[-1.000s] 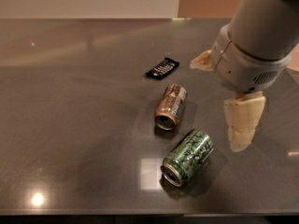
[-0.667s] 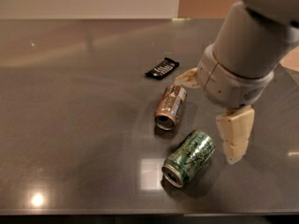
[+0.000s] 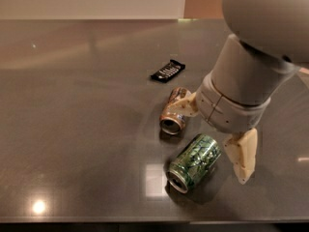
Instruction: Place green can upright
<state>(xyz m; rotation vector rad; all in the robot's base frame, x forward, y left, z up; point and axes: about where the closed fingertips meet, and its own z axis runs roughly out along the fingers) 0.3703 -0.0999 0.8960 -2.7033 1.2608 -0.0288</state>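
Observation:
The green can [image 3: 194, 162] lies on its side on the dark table [image 3: 77, 129], front centre, with its silver top facing the front left. My gripper [image 3: 212, 143] is open and hangs just above and to the right of the can's far end. One pale finger [image 3: 241, 154] stands right of the can. The other finger [image 3: 186, 105] rests near the gold-brown can. The gripper holds nothing.
A gold-brown can [image 3: 174, 115] lies on its side just behind the green can. A flat black packet [image 3: 167, 71] lies further back. The table's front edge [image 3: 145, 222] runs close below the green can. My bulky arm [image 3: 251, 81] covers the right side.
My arm and gripper have moved left and down, closer to the green can. Both cans and the black packet have stayed in place.

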